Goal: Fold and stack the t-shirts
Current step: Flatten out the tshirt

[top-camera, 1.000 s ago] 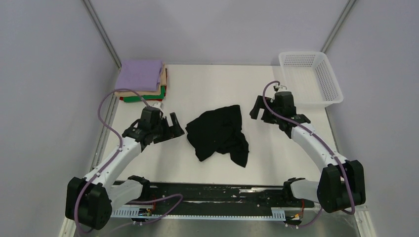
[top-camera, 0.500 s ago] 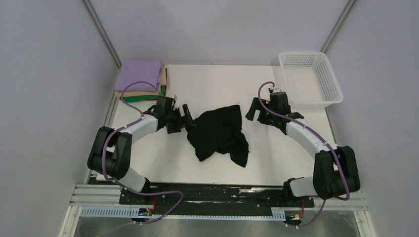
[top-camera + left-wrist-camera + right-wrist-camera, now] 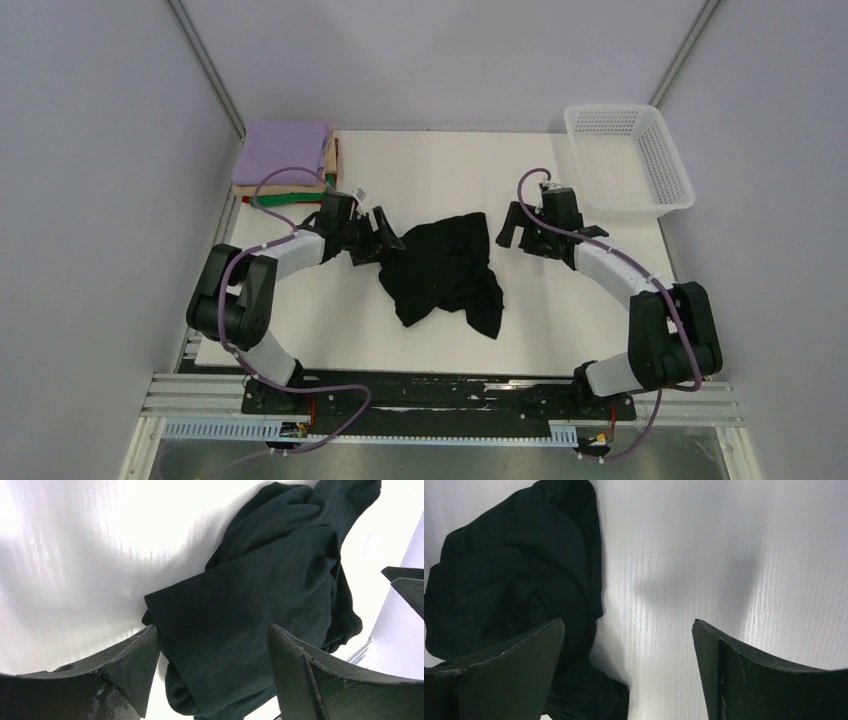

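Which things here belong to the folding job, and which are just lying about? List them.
Job:
black shirt, crumpled mid-table
folded stack, lavender on top
left gripper, open at the shirt's edge
right gripper, open beside the shirt

Lying about:
basket, far right corner

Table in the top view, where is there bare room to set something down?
Two patches of table: the far strip between the folded stack and the white basket, and the near strip between the black t-shirt and the base rail. The middle is crowded: the left gripper and right gripper flank the shirt.
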Motion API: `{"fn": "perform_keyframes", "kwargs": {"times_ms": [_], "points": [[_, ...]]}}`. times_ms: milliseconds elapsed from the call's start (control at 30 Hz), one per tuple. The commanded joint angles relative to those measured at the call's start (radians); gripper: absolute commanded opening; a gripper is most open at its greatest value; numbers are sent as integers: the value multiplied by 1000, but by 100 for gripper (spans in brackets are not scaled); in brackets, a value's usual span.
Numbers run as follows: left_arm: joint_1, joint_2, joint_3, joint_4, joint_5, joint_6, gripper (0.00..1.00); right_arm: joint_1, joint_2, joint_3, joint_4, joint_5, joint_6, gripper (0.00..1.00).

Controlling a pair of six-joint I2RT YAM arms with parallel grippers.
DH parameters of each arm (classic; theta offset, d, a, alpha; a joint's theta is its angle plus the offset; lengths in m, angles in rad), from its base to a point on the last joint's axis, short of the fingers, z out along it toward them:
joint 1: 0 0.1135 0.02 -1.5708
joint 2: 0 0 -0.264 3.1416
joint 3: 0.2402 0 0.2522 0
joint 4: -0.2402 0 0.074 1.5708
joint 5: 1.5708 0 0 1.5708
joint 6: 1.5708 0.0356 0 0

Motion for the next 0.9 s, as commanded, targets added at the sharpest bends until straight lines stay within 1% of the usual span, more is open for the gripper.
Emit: {"fn": "perform_keyframes", "kwargs": {"times_ms": [0,200,333,400,433,467,500,533,600,633,667,700,733,800,867], "points": [[-4,13,28,72,33,-22,81,2,16,40,43,0,-13,100],[-4,67,47,98,46,-27,76,2,38,51,43,-3,-16,100],[-5,86,63,102,55,-32,69,3,58,61,44,-12,-15,100],[-5,83,66,98,55,-31,64,3,68,68,43,-17,-16,100],[-4,79,68,95,53,-30,59,3,73,72,44,-17,-16,100],[-6,65,69,86,50,-27,56,3,78,77,43,-18,-15,100],[-7,56,69,80,39,-25,49,4,84,83,43,-20,-15,100],[-9,38,71,71,31,-18,46,4,89,90,44,-21,-15,100],[-14,6,78,20,-3,0,34,7,104,109,44,-25,-17,100],[-17,-6,81,-8,-21,8,31,10,112,119,44,-28,-20,100],[-21,-28,89,-19,-27,24,22,12,122,128,46,-33,-19,99],[-27,-46,94,-38,-35,31,17,15,134,144,47,-39,-21,99],[-31,-54,107,-55,-43,51,4,17,148,157,48,-42,-21,98],[-47,-77,141,-120,-84,87,0,20,176,187,50,-53,-18,97],[-66,-104,163,-174,-132,119,0,23,206,223,51,-72,-11,95]]}}
